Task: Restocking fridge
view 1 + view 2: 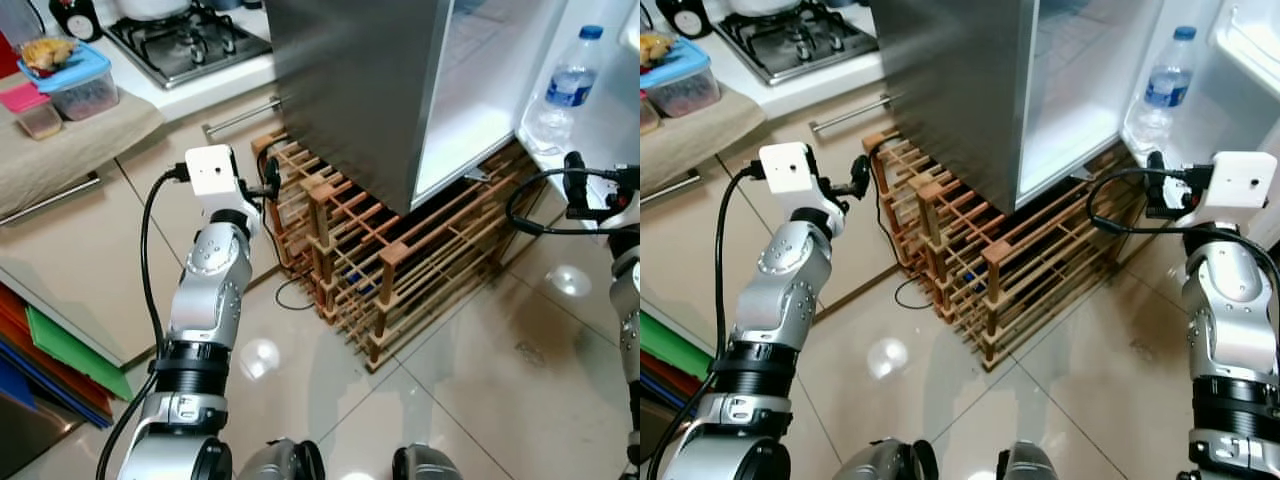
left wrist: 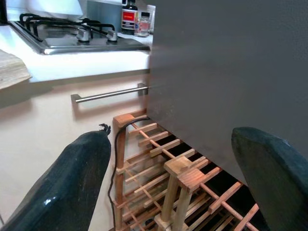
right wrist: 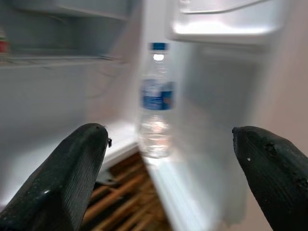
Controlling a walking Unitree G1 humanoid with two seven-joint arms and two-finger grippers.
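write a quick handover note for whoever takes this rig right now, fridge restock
Left end effector: open, empty, raised by the wooden rack beside the fridge.
Right end effector: open, empty, aimed at the water bottle.
The bottle stands upright on the lower shelf of the open fridge door.
Done: that bottle is stocked.
Left: the food containers wait on the counter.

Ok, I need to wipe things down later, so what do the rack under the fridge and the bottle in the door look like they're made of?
The rack looks like bare, unpainted wood: tan slats and square posts with visible grain. The bottle seems clear plastic, see-through with a blue cap and label.
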